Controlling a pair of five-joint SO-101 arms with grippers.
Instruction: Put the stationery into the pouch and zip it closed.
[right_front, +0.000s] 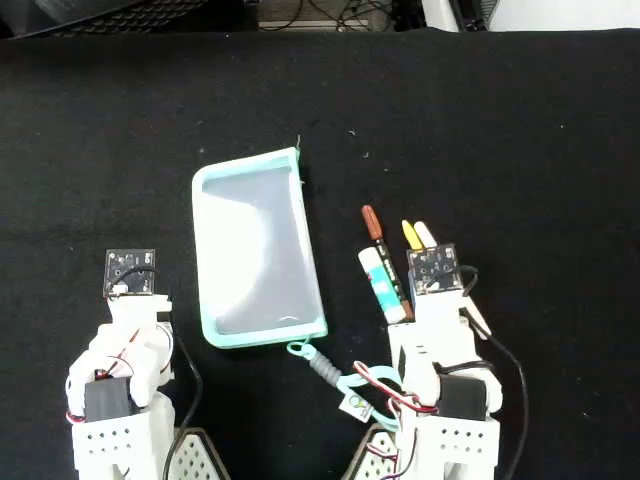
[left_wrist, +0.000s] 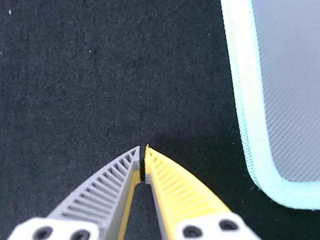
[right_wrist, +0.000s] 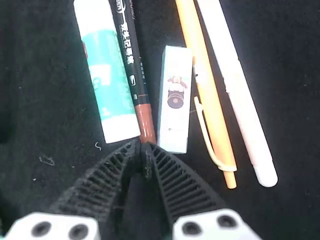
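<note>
The pouch lay on the worktop, stationery just beside it. Left claw and right claw were pinched closed, empty. We feared that grabbing the brown pen would drag touching neighbours askew.

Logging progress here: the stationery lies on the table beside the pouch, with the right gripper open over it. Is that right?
Not quite: the right gripper is shut, closed tip to tip, as the right wrist view shows. The stationery does lie on the table beside the pouch, with that gripper over it.
</note>
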